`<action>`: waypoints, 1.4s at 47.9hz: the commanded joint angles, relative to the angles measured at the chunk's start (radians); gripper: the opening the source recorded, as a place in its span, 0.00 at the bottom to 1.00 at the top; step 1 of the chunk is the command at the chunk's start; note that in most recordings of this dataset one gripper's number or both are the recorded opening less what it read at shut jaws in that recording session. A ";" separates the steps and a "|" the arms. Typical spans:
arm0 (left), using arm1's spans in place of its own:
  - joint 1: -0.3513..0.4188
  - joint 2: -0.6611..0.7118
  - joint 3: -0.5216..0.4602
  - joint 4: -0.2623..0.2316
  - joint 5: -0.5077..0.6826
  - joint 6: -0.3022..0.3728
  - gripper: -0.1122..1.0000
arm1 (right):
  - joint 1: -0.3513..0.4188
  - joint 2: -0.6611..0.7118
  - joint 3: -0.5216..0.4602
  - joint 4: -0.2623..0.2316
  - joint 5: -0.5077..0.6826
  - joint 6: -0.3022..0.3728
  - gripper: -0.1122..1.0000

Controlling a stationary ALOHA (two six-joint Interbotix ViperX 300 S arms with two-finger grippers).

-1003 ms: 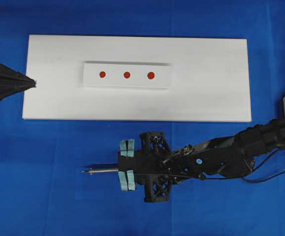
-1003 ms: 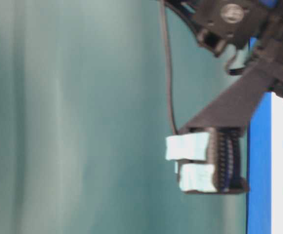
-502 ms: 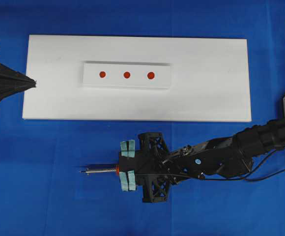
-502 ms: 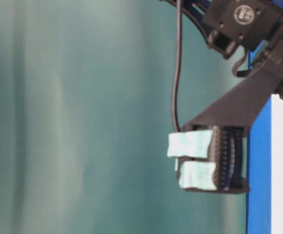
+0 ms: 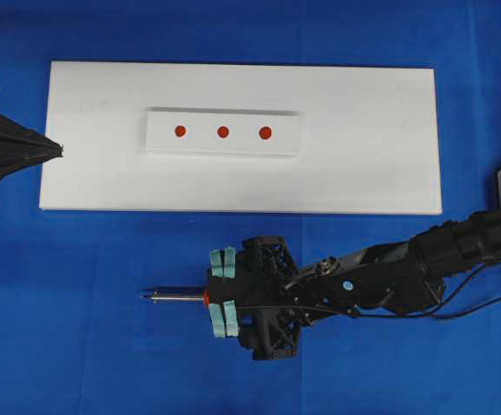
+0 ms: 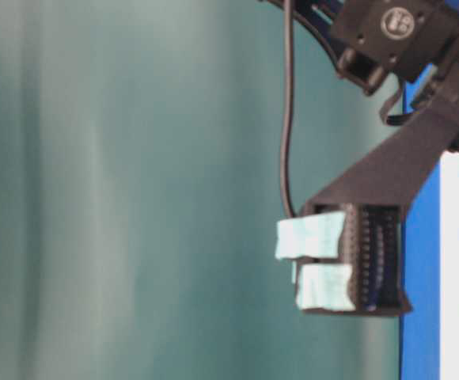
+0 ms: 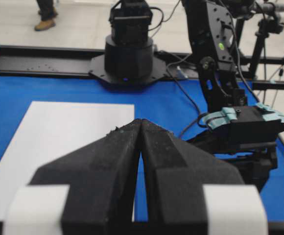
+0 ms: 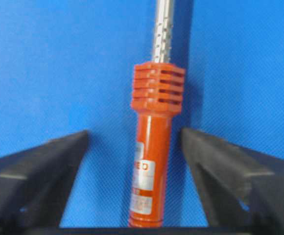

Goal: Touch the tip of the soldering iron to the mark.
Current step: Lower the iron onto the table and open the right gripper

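Soldering iron (image 8: 152, 161) lies on blue worktop (image 5: 104, 346), tip toward 9 o'clock; right tool (image 5: 222, 294) spread apart around handle, not gripping; left tool (image 7: 141, 128) pressed together, idle.

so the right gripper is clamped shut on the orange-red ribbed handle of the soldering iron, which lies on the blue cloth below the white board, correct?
Not clamped. The right wrist view shows the right gripper open, its black fingers standing clear of the orange-red ribbed handle of the soldering iron on both sides. The rest holds: the iron lies on the blue cloth below the white board.
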 commanded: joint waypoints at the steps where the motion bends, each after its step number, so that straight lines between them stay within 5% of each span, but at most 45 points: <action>1: -0.003 0.003 -0.014 0.000 -0.005 0.000 0.10 | -0.006 -0.032 -0.012 -0.002 0.020 0.002 0.91; 43: -0.003 0.003 -0.014 0.002 0.005 0.002 0.10 | 0.003 -0.281 -0.002 -0.032 0.259 -0.011 0.91; 51: -0.003 0.005 -0.014 0.002 0.003 0.002 0.10 | -0.060 -0.285 0.003 -0.075 0.265 -0.026 0.91; 67: -0.003 0.003 -0.014 0.000 0.006 0.002 0.10 | -0.284 -0.319 0.038 -0.072 0.247 -0.164 0.91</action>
